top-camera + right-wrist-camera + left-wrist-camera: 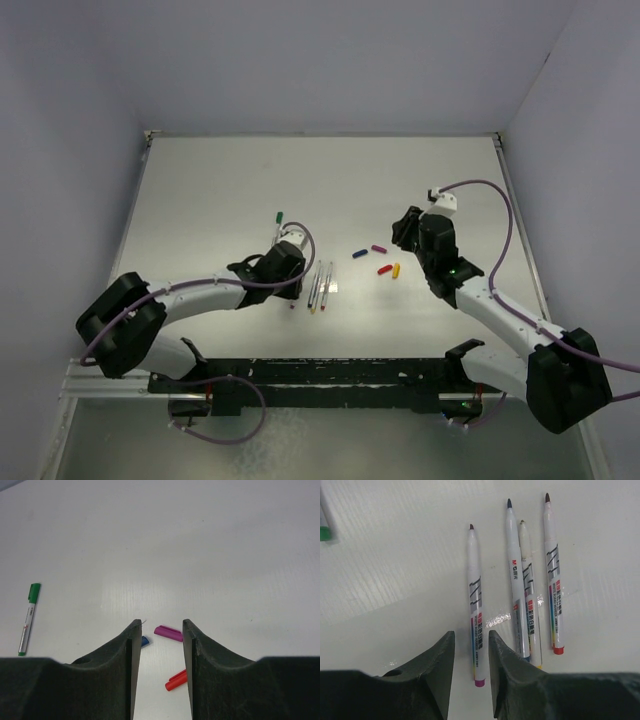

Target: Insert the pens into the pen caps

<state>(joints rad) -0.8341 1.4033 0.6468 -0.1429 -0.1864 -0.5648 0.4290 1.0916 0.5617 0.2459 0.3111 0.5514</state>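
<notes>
My left arm crouches low, my right arm higher, left claw (471, 635) spread astride a purple-ended white marker pen (475, 595), right claw (161, 622) spread near a stubby purple plastic cap (168, 633).

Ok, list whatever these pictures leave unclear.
- Left wrist: green pen cut off by the left edge; blue pen's rear end partly behind a left claw finger.
- Right wrist: blue cap mostly behind one right claw finger, red cap partly behind the other.
- Top external: pens' tip colours too small.
</notes>
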